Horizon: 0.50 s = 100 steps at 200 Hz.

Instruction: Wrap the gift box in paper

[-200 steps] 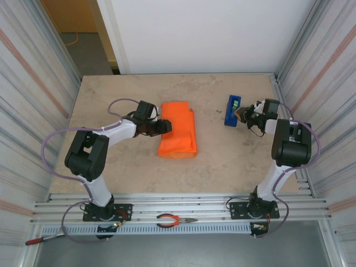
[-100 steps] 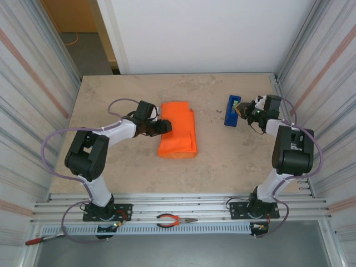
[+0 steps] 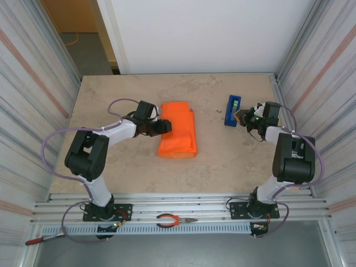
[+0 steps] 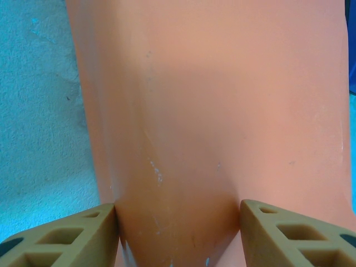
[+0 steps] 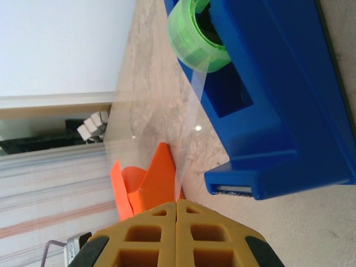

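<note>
The orange paper [image 3: 179, 129] lies folded into a compact bundle at the table's middle, and the gift box is hidden under it. My left gripper [image 3: 165, 127] reaches over the bundle's left edge. In the left wrist view its fingers [image 4: 72, 233] press on a ridge of the paper [image 4: 211, 100] from both sides. My right gripper [image 3: 243, 115] sits just right of the blue tape dispenser [image 3: 231, 110]. It is shut [image 5: 177, 204] on a clear strip of tape [image 5: 189, 122] running from the green roll [image 5: 196, 36].
The dispenser [image 5: 278, 105] stands at the right rear of the table [image 3: 128, 167]. Corrugated walls [image 3: 33, 100] close in both sides. Orange-handled pliers [image 3: 175, 221] lie on the rail in front of the arm bases.
My right wrist has shifted slightly beside the dispenser, first back and then forward again. The left arm and the paper bundle have stayed still.
</note>
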Tool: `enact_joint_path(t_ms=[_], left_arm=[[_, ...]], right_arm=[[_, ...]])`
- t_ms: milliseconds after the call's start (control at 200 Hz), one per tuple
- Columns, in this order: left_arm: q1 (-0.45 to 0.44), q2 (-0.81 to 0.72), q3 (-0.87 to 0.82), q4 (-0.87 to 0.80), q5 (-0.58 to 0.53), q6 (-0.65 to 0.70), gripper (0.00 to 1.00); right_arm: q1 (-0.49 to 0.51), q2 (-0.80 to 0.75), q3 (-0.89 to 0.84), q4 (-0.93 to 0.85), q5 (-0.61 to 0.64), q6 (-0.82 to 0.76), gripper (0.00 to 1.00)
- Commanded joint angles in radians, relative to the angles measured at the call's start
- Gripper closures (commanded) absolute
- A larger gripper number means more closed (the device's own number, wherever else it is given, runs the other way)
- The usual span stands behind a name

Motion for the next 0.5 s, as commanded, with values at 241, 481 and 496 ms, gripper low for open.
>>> enact_joint_path(t_ms=[241,481,496], left_arm=[[-0.022,0.063,-0.051,-0.134,-0.077,0.038,0.43],[-0.022,0.065,-0.046,-0.133,-0.077,0.035,0.43],[-0.022,0.065,-0.046,-0.132,-0.077,0.034,0.43]], right_arm=[[0.029,-0.063,-0.061,-0.049,-0.002,-0.008,1.0],[0.031,-0.058,-0.098,-0.043,0.018,-0.016,1.0],[0.031,-0.055,-0.1,-0.041,0.019,-0.017,1.0]])
